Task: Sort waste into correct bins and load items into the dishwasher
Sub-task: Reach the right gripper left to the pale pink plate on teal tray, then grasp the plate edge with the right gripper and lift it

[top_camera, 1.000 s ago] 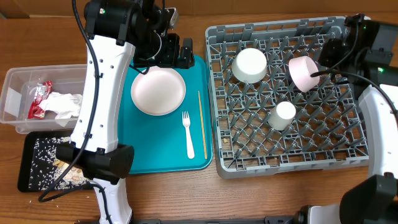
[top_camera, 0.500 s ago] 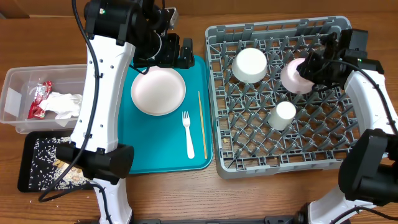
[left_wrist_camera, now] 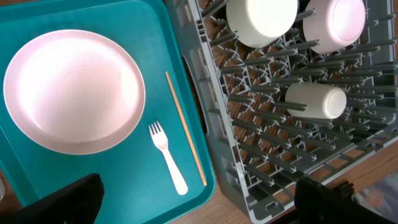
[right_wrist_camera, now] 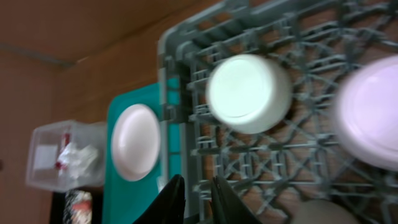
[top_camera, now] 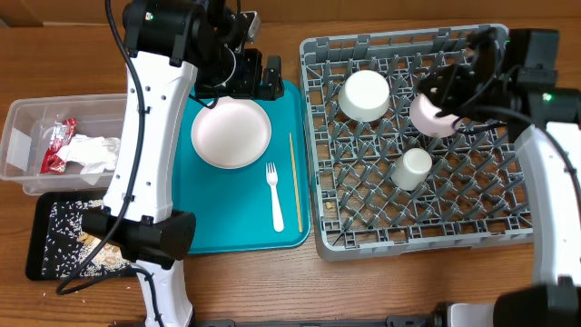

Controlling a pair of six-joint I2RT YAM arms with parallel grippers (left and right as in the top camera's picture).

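On a wooden table (top_camera: 54, 64), at right, the large grey dish rack (top_camera: 418, 243). Loaded in its far half with an upturned white bowl (top_camera: 365, 94) and, to the right of that, a pinkish bowl (top_camera: 434, 116) upturned among the pegs. Nearer, around mid-rack, a small white cup (top_camera: 411, 169) tilted over the pegs.

Poised close by the pinkish bowl's far side, the right gripper (right_wrist_camera: 198, 198), jaws drawn narrow to a slim gap with nothing between them. Impossible to tell whether touching the bowl or just clear of it.

Just left of the rack, a teal serving tray (top_camera: 209, 232) carrying the pale pink plate (top_camera: 231, 133) at its far end. Nearer and to the right of the plate, a white plastic fork (top_camera: 275, 196), tines pointing far. Just right of the fork, a thin wooden chopstick (top_camera: 295, 182) lying lengthwise near the tray's right edge.

Hovering over the tray's far edge, beyond the plate, the left gripper (top_camera: 261, 89), jaws spread wide and empty.

At the table's left edge, a clear plastic tub (top_camera: 18, 150) containing a red shiny wrapper (top_camera: 56, 145) and crumpled white napkins (top_camera: 93, 153). Just nearer than the tub, a flat black tray (top_camera: 41, 222) strewn with white rice-like bits (top_camera: 65, 238).
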